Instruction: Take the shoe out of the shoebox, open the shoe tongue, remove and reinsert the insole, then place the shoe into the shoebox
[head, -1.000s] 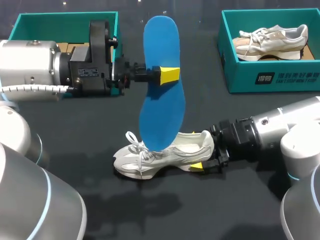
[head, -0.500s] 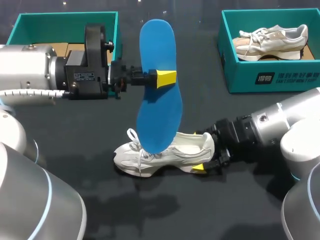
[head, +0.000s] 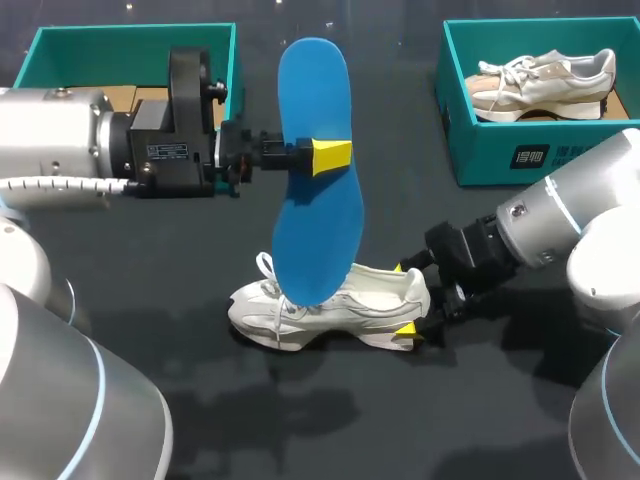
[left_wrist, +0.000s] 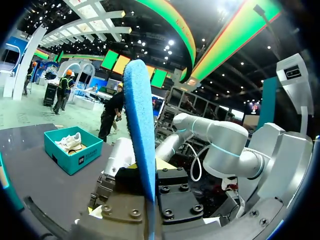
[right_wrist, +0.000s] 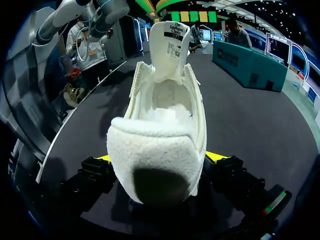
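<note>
A blue insole hangs upright above the table, with my left gripper shut on its middle. In the left wrist view the insole stands edge-on between that gripper's fingers. Below the insole a white sneaker lies on the black table, toe to the left. My right gripper is open at the sneaker's heel, one yellow tip on each side. In the right wrist view the sneaker's heel fills the gap of the right gripper. The tongue stands up and the inside looks bare.
An open teal shoebox stands at the back left behind my left arm. A second teal shoebox at the back right holds a beige sneaker. This second shoebox also shows in the left wrist view.
The left gripper and insole have shifted slightly left. My right arm has swung its wrist up toward the far side, its gripper staying at the heel. The sneaker has shifted a little.
</note>
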